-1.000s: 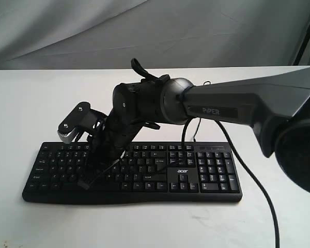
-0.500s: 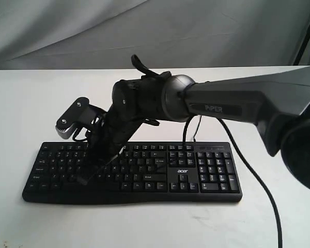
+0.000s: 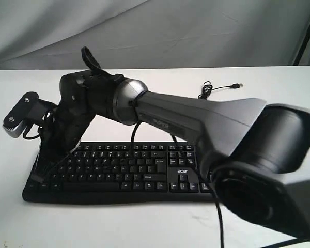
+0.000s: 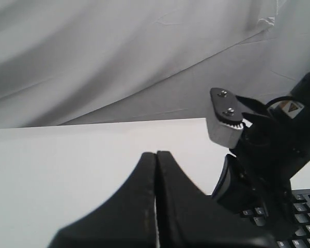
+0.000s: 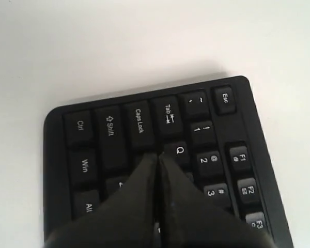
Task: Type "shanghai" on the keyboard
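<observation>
I read left jaws and right jaws each pressed together; right jaws over the keyboard's (image 3: 144, 173) 9 o'clock end, at the Q key (image 5: 180, 150).

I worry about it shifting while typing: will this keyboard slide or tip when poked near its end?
The keyboard is wide, low and flat on the table, so tipping seems unlikely. It looks like rigid plastic, so probably little flex. The shut right hand points down near Caps Lock; a slanted push might slide it slightly.
</observation>
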Controlling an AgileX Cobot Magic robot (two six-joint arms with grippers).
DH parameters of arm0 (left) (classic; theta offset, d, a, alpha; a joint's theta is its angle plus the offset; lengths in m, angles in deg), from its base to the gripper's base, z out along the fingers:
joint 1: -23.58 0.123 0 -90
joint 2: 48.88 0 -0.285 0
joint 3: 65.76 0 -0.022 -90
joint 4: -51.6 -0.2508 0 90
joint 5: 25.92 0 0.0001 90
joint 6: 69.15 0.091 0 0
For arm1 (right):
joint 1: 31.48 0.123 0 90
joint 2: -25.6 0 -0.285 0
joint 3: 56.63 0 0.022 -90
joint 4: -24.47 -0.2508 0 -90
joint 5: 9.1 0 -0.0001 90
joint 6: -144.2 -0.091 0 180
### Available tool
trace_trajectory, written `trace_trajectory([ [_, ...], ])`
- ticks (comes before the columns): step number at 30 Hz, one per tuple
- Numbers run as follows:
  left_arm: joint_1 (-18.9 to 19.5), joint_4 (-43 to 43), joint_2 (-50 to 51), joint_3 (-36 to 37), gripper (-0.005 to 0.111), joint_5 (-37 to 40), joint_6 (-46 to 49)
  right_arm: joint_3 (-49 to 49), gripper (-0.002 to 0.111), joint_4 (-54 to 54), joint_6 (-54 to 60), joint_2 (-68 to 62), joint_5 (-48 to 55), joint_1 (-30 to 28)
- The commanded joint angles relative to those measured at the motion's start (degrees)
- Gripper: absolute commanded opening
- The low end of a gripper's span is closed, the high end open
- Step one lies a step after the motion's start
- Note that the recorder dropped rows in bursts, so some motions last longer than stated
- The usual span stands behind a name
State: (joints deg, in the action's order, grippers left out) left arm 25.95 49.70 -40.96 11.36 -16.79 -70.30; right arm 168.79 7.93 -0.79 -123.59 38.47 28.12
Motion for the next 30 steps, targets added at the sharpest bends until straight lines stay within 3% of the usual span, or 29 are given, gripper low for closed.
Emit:
trace_trajectory([
  [1,-0.4,0.0,-0.1,0.1,0.0,-0.3,-0.2,6.4,0.0,1.0,-0.8,-3.0,3.4,0.3],
  [30,-0.4,0.0,-0.1,0.1,0.0,-0.3,-0.2,7.1,0.0,-1.0,0.0,-4.9,2.6,0.4],
])
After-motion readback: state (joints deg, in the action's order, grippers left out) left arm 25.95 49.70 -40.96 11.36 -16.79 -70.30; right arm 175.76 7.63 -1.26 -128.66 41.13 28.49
